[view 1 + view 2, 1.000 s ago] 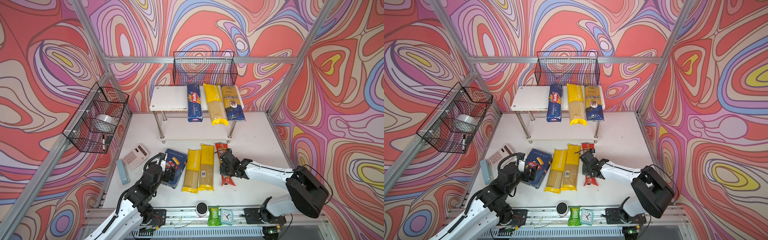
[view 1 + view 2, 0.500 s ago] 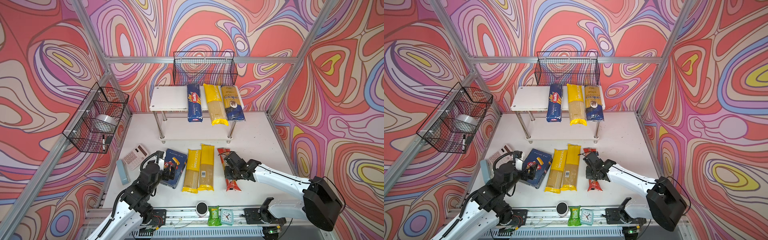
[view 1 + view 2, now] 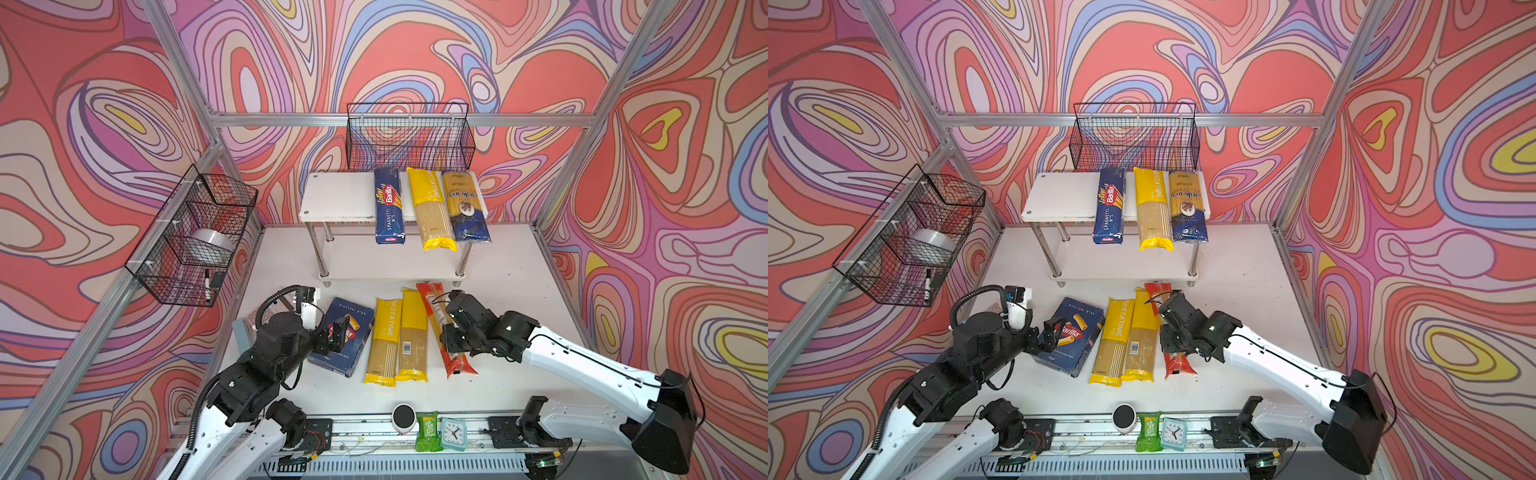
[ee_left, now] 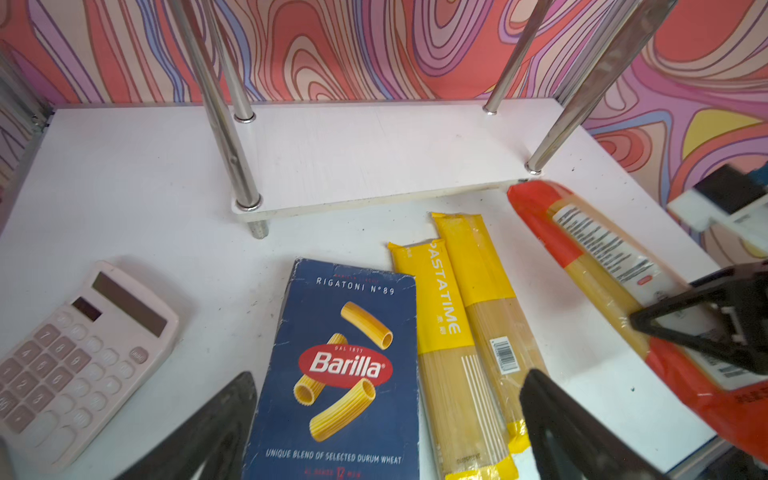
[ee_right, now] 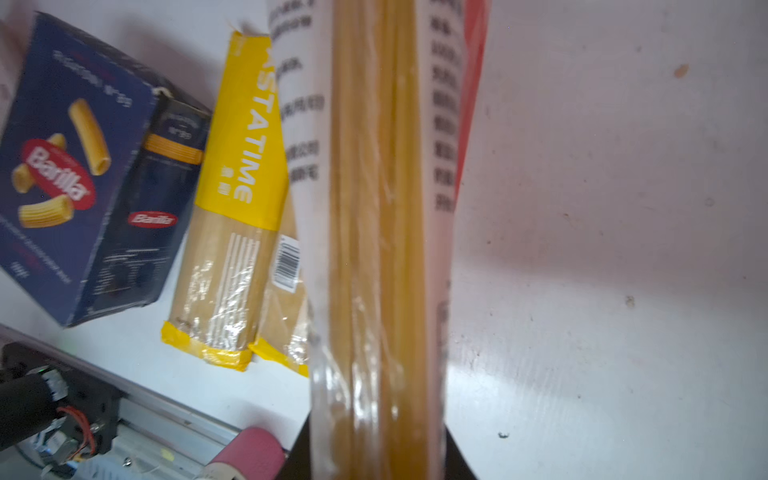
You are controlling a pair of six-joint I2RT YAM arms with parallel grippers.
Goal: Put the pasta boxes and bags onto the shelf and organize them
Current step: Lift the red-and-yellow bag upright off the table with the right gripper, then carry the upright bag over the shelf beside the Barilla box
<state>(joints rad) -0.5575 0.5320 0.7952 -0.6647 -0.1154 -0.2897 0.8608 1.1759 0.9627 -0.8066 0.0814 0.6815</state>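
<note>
The right gripper (image 3: pixel 449 336) is clamped across the middle of the red-ended spaghetti packet (image 3: pixel 434 308), just in front of the shelf (image 3: pixel 336 195). The left gripper (image 3: pixel 338 332), jaws wide apart, hovers over the rigatoni box (image 3: pixel 347 355) lying on the desk (image 3: pixel 503 270).

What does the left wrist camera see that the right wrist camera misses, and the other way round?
Only the left wrist view shows the calculator and the shelf, its lower board and chrome legs. Only the right wrist view shows the side panel of the rigatoni box and a pink cylinder at the table's front edge. Both show the rigatoni box, two yellow bags side by side, and the red bag, which fills the right wrist view up close.
</note>
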